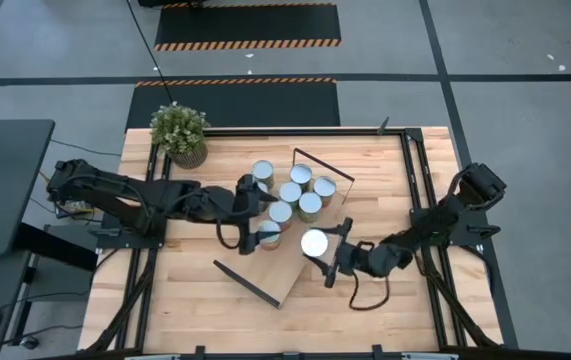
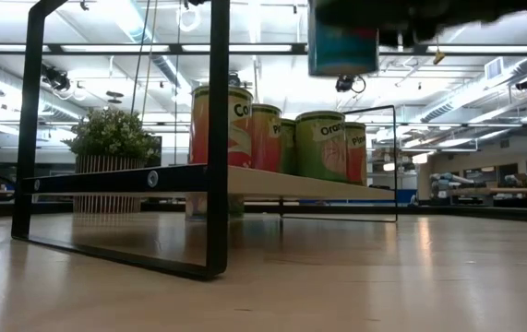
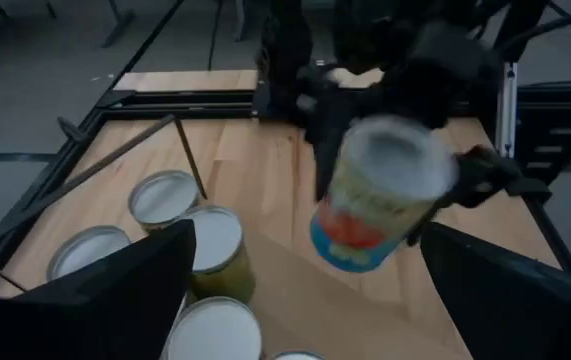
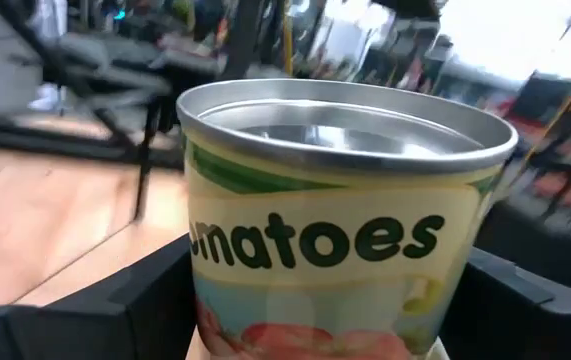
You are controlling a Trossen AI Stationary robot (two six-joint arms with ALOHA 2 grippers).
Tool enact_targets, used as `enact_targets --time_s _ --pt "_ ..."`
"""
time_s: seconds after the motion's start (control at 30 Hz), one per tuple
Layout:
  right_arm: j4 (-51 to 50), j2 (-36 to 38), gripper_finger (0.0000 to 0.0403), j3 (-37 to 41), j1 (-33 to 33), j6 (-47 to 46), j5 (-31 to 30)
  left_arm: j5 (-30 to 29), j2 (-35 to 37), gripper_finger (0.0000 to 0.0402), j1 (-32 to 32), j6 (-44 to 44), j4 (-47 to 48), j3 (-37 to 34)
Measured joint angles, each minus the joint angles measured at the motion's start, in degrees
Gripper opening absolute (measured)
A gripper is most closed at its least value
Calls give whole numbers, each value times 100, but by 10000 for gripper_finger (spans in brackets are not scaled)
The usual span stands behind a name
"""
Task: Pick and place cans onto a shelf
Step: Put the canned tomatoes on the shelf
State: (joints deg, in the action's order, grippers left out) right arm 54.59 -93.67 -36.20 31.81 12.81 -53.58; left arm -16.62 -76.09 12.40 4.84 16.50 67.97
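Observation:
The shelf (image 1: 283, 272) is a light-wood board with black wire end frames, lying aslant on the table. Several silver-topped cans (image 1: 290, 192) stand on its far half; the low view shows them upright in a cluster (image 2: 272, 138). My right gripper (image 1: 327, 250) is shut on one can (image 1: 314, 243), which has a cream "tomatoes" label (image 4: 335, 240), above the board's middle. It hangs over the shelf in the low view (image 2: 341, 46). My left gripper (image 1: 253, 215) is open above the cans at the board's left side, its fingers (image 3: 115, 300) spread wide and touching nothing. My right gripper pinches the can's side wall (image 4: 215, 300) between its two fingers (image 4: 145, 300), one on each side, low on the can. The fingers come about level from the table's right side. The can is upright, silver top up, lifted clear of the board.
A potted green plant (image 1: 178, 132) stands at the table's far left corner. Black rails (image 1: 415, 180) run along the table's edges. The shelf's near wire frame (image 2: 217, 138) stands tall in front of the low view. The board's near half (image 1: 265, 270) is bare.

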Motion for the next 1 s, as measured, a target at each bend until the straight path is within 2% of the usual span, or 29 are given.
enact_targets --time_s 0.1,0.27,0.6,0.8,0.9,1.0 --pt "-403 -124 332 162 -232 -918 138 -8 -82 393 76 -4 -21 2" --pt "39 -668 332 266 -502 -1495 265 -24 -83 393 136 -10 47 -3" --pt "2029 -2040 332 196 -947 -1387 378 -29 -61 393 134 51 124 2" --pt "1999 -2261 338 45 -1142 -1418 381 -29 -61 393 134 88 176 2" --pt "1898 -2226 354 43 -1097 -1436 362 -29 -61 393 134 167 198 2" --pt "1853 -2225 373 33 -968 -1419 72 -29 -61 393 134 211 234 2"
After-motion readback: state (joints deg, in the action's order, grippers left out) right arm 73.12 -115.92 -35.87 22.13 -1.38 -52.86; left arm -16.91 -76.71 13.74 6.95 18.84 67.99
